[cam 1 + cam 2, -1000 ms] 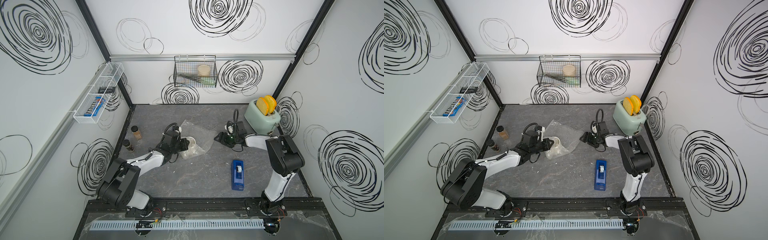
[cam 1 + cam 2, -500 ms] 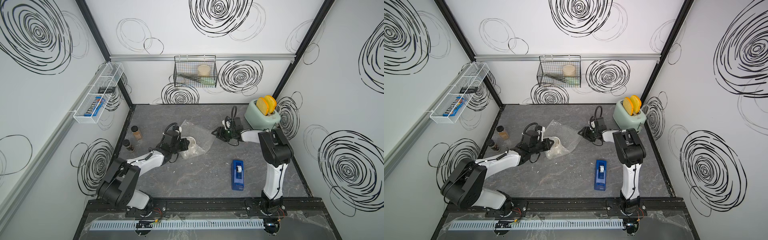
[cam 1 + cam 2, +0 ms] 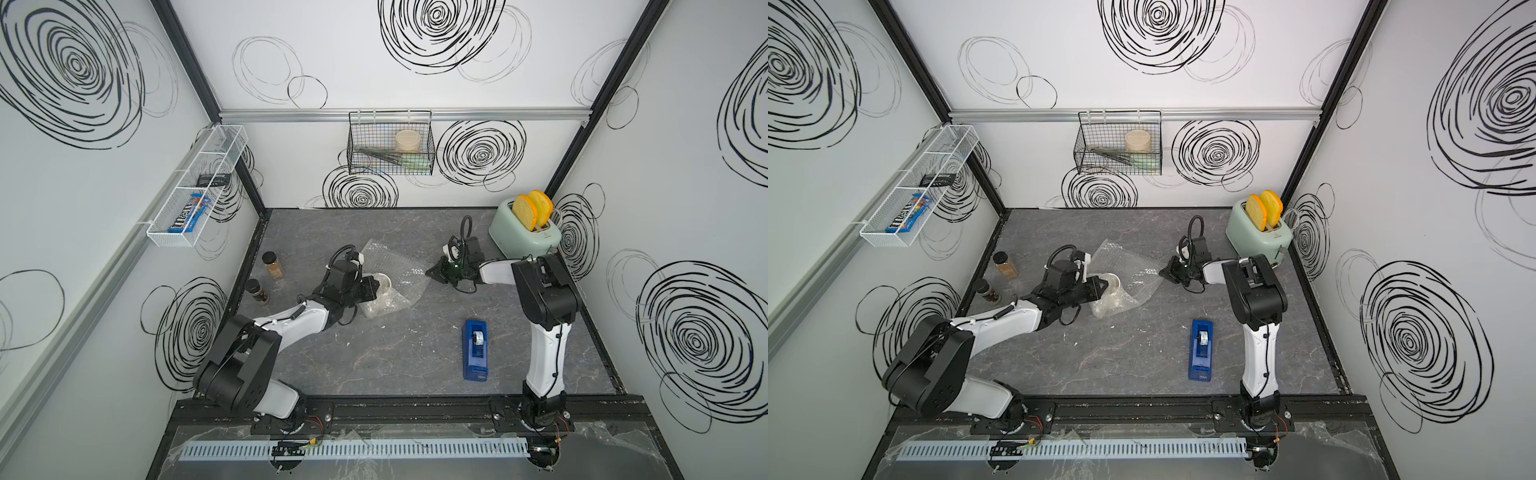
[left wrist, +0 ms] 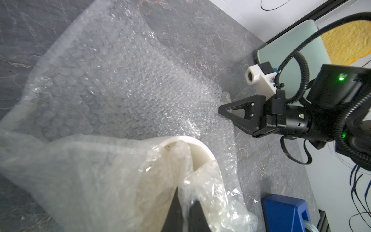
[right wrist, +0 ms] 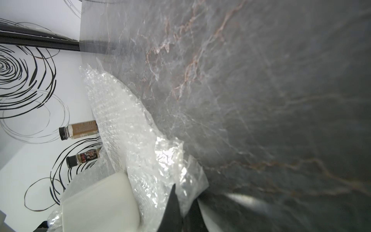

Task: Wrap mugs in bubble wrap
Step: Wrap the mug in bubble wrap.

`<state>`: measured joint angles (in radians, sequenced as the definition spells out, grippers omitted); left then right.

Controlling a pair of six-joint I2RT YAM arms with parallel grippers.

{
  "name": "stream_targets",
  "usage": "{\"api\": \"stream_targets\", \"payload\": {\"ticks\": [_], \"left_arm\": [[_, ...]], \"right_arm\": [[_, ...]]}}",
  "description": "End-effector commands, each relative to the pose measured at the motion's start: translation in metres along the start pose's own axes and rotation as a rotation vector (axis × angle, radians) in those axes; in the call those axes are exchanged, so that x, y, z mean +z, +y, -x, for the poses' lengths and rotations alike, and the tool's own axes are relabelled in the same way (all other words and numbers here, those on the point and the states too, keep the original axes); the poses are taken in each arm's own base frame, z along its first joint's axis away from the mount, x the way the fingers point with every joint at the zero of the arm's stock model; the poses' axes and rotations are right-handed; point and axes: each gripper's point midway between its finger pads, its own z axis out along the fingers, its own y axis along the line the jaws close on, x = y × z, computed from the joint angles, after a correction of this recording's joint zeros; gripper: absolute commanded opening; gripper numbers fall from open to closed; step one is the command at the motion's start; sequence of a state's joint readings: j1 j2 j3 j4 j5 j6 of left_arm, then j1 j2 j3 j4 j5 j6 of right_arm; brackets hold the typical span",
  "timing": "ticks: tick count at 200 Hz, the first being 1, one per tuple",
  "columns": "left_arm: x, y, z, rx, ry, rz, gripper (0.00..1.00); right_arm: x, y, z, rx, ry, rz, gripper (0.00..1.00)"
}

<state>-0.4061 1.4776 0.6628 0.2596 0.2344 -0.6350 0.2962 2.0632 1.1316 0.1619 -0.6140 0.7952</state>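
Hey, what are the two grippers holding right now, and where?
Both pinch the bubble wrap: the left gripper a fold beside the mug rim, the right gripper the sheet's edge toward the toaster.

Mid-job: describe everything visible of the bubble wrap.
The bubble wrap is a clear, shiny, crumpled sheet of small bubbles on the table. One part is drawn up over the side and rim of the mug; the rest lies spread out. The left gripper pinches the fold at the mug; the right gripper is shut on the opposite edge.
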Motion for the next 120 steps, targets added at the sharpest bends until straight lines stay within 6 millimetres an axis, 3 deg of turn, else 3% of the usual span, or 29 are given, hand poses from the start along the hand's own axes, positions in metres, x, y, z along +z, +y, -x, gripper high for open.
{"api": "stream_targets", "payload": {"ticks": [1,33,76,120], "left_arm": [[0.008,0.034,-0.032,-0.012,0.107,0.129,0.08],[0.012,0.027,-0.032,0.010,0.133,0.109,0.08],[0.023,0.007,-0.035,0.055,0.176,0.065,0.08],[0.033,-0.003,-0.038,0.062,0.203,0.018,0.07]], "right_arm": [[-0.020,0.025,-0.001,-0.030,-0.016,0.030,0.00],[-0.047,0.044,-0.002,-0.091,-0.061,0.030,0.00],[-0.073,0.055,-0.028,-0.152,-0.062,0.042,0.00],[-0.073,0.109,-0.057,-0.282,-0.022,0.094,0.00]]}}
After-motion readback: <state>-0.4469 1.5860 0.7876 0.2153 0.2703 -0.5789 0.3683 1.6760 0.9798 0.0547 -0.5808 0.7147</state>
